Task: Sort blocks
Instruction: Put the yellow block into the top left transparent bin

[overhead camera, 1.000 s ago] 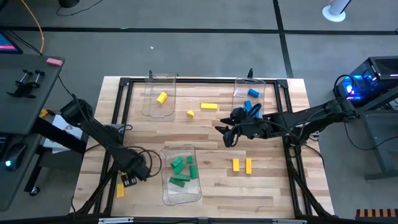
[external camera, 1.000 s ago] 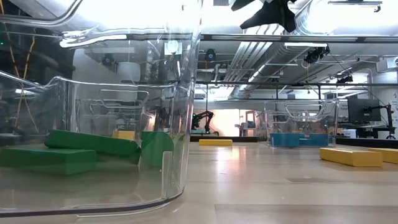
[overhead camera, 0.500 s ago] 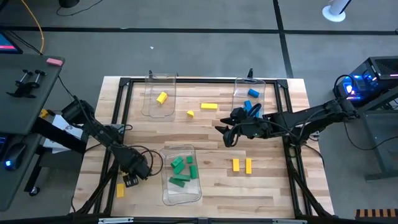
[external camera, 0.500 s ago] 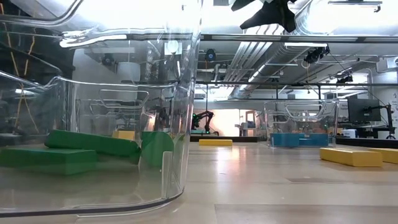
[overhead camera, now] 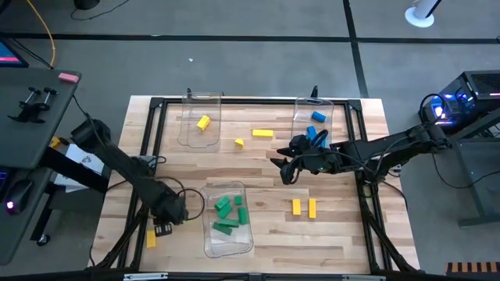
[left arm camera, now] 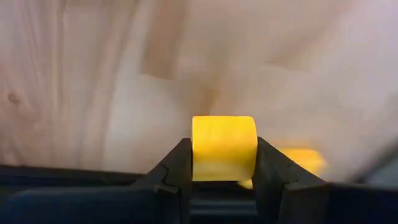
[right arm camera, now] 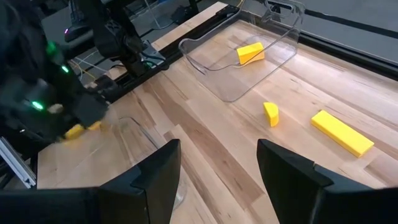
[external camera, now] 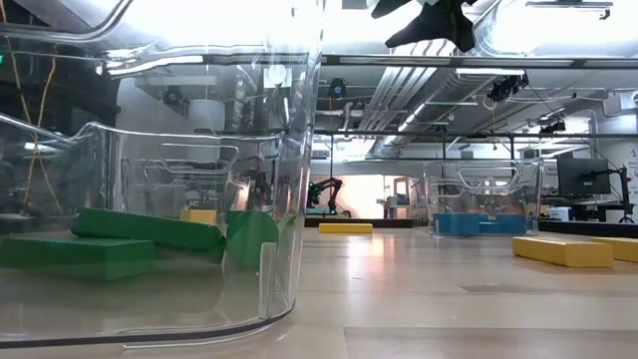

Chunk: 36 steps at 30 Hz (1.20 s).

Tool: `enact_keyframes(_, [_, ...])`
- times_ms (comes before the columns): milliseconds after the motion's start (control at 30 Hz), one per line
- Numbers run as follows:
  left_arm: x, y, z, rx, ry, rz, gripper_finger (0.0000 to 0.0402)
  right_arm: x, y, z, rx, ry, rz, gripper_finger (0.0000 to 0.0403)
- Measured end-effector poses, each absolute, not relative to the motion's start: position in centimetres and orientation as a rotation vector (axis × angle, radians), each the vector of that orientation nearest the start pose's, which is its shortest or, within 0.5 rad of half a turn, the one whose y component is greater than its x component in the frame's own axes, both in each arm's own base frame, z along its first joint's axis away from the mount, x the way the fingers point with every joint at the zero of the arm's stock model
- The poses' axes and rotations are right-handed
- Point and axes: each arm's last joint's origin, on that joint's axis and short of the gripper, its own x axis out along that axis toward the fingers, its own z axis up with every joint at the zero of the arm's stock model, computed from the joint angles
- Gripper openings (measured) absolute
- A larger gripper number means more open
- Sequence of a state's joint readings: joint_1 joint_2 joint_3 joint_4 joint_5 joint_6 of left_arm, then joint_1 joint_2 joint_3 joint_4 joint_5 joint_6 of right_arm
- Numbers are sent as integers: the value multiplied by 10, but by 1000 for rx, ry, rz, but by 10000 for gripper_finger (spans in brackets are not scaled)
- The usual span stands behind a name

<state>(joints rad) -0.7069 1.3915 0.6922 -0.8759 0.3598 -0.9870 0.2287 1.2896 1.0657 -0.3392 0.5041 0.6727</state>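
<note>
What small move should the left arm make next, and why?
Probably lift straight up. The left hand sits low at the table's near-left edge with its fingers against both sides of a yellow block, which looks gripped. The bin holding a yellow block is across the table.

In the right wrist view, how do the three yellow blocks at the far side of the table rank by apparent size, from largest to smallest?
1. The long yellow bar on the bare wood looks largest.
2. The yellow block inside the clear bin looks second, though it lies farther from the camera, so this rank is unsure.
3. The small rounded yellow piece looks smallest.
</note>
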Motion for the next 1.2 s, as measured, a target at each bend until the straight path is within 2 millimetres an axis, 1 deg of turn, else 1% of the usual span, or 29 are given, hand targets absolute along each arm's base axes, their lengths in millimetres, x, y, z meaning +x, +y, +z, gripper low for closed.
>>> enact_keyframes(33, [147, -136, 168, -450, 1792, 19, 86, 274, 49, 311, 451, 413, -430, 208])
enact_keyframes(100, [155, -132, 200, -530, 1670, -12, 86, 274, 49, 311, 451, 413, -430, 208])
enact_keyframes(167, [164, -122, 235, -582, 1472, -3, 86, 274, 49, 311, 451, 412, -431, 208])
enact_keyframes(200, [169, -113, 255, -600, 1348, 30, 86, 274, 49, 311, 451, 412, -431, 208])
enact_keyframes(300, [178, -79, 302, -603, 976, 222, 86, 273, 49, 312, 445, 406, -445, 208])
enact_keyframes(333, [180, -65, 313, -576, 894, 281, 86, 273, 49, 312, 444, 404, -449, 208])
enact_keyframes(400, [185, -36, 326, -510, 815, 402, 86, 273, 49, 312, 444, 403, -451, 208])
enact_keyframes(500, [194, 11, 324, -413, 827, 563, 88, 273, 49, 312, 444, 403, -451, 208])
enact_keyframes(567, [197, 43, 314, -379, 886, 667, 89, 273, 49, 312, 449, 402, -452, 208])
enact_keyframes(633, [200, 72, 302, -387, 963, 744, 92, 273, 49, 312, 449, 401, -452, 208])
enact_keyframes(700, [203, 95, 292, -402, 1024, 774, 102, 273, 49, 312, 450, 400, -451, 208])
enact_keyframes(767, [205, 110, 284, -412, 1054, 767, 124, 274, 49, 312, 448, 401, -451, 208])
enact_keyframes(900, [210, 123, 277, -419, 1061, 754, 186, 273, 49, 312, 446, 401, -452, 208])
enact_keyframes(1033, [208, 125, 280, -450, 1044, 727, 240, 273, 49, 312, 444, 402, -451, 208])
enact_keyframes(1133, [206, 116, 291, -536, 984, 634, 263, 273, 49, 311, 442, 406, -452, 208])
enact_keyframes(1200, [205, 99, 299, -586, 952, 521, 267, 273, 49, 311, 442, 416, -447, 208])
